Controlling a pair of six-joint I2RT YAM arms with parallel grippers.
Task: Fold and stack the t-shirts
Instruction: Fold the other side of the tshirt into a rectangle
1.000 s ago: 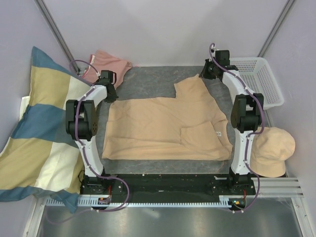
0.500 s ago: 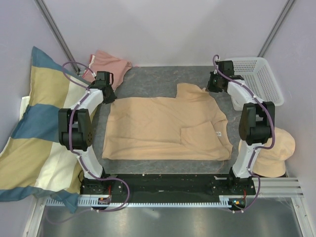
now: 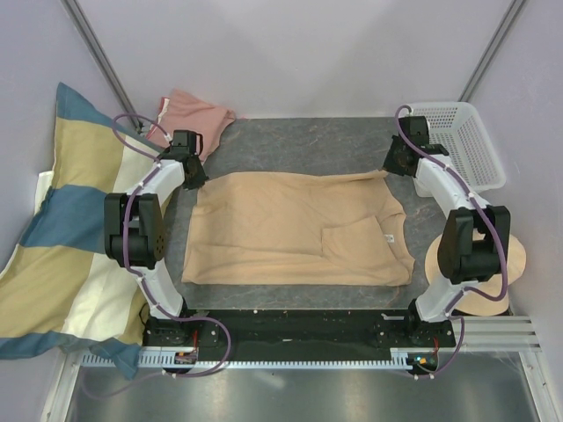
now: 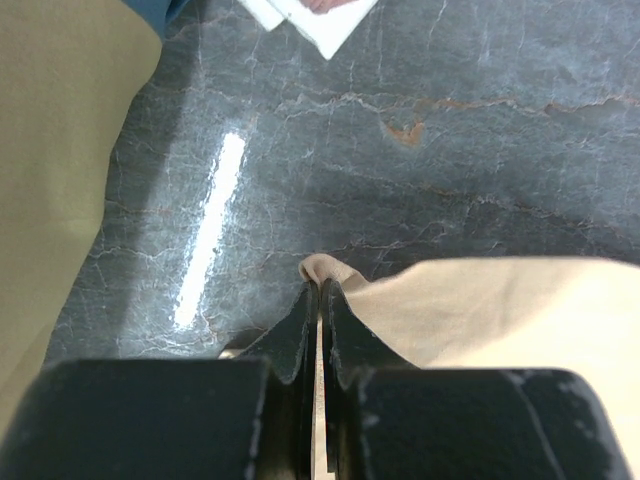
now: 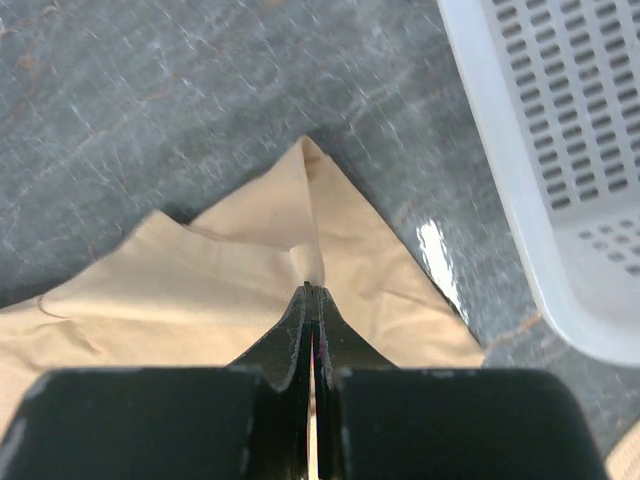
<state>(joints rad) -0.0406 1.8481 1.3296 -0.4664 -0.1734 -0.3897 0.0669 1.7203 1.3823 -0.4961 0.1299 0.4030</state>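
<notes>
Since a second ago your right hand [image 3: 398,163] has swung out toward the white slotted plastic basket [image 3: 466,141], drawing the far edge of the plain tan cloth t-shirt [image 3: 290,229] straight. Both hands are pressed together on it: the left hand [image 3: 194,176] pinches the far-left corner, the right the far-right (perhaps two layers; hard to tell). Its far edge is held up off the grey marbled tabletop [image 3: 299,141]. Keep even tension, lift both corners together and bring them toward you so the fold lands square.
</notes>
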